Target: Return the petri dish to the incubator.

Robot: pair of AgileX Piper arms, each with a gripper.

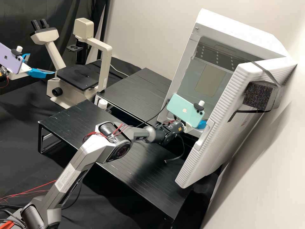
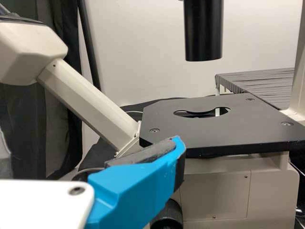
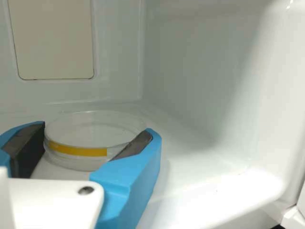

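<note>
- Evidently the right jaws (image 3: 97, 127) have let go of the petri dish (image 3: 90, 138) at the incubator (image 1: 236, 30), inside its chamber, with a finger pad to each side and the gap wider than the dish
- The dish is released; I can't tell whether its base already bears on the chamber floor (image 3: 200, 167)
- Keep the fingers fully parted, as they are now, clear of the rim, as a touch could drag the dish or shift its lid
- Back straight out, minding the open door (image 1: 219, 105) and the green phone (image 1: 184, 109) on that wrist, which could catch the frame
- Leave the left jaws (image 1: 42, 63) where they are, beside the microscope (image 1: 106, 54), wide apart and holding nothing; this step needs only one arm
- The chamber floor is white and glossy, so the dish may slide if nudged
- Outside, a black slatted table (image 1: 149, 181) stands in front of the incubator, over dark cloth (image 1: 19, 117)
- Behind are a black curtain (image 1: 16, 19) and a plain pale wall (image 1: 149, 31)
</note>
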